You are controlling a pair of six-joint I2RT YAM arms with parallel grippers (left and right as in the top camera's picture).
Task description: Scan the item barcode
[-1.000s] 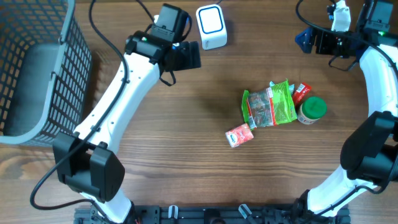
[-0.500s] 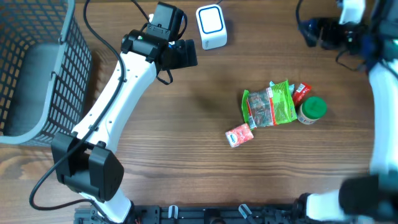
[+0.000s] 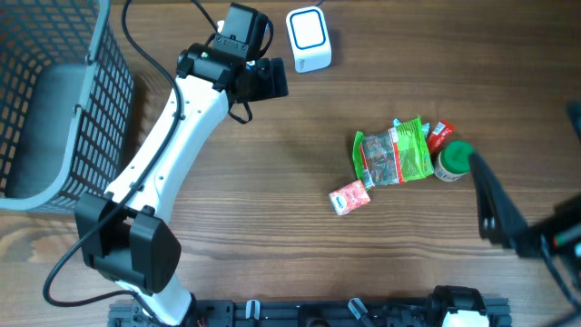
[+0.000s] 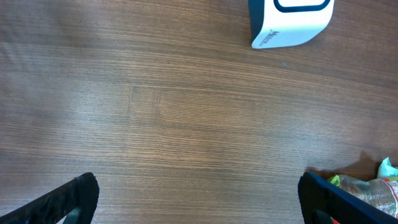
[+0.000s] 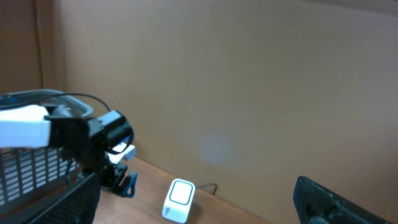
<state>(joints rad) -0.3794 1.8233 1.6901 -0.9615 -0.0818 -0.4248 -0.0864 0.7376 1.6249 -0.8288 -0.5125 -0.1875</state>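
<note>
The wooden bench (image 3: 272, 236) carried a wire basket (image 3: 54, 100) at its left edge and a white scanner (image 3: 309, 38) at its far edge. The left hand (image 3: 270, 80) hovered just beside the scanner, jaws spread wide and holding nothing. Its wrist view showed only bare wood between the fingers. The right hand (image 5: 196, 182) was likewise fully open and empty, raised and aimed toward the back wall (image 5: 249, 74). In the overhead view that arm appeared only as a blur at the lower right.

The candidate items lay together right of centre, well apart from the left hand. They were a green packet (image 3: 395, 154), a green-lidded jar (image 3: 456, 159) touching or just beside it, and a small red packet (image 3: 349, 197) near its lower left corner. No barcode could be made out.

The step in hand was judged to be the approach, before any pickup. The next move called for one hand to descend over a single item and close on it without disturbing its neighbours. That hand would then carry the item to the scanner with the barcode face turned toward the scanner window.
</note>
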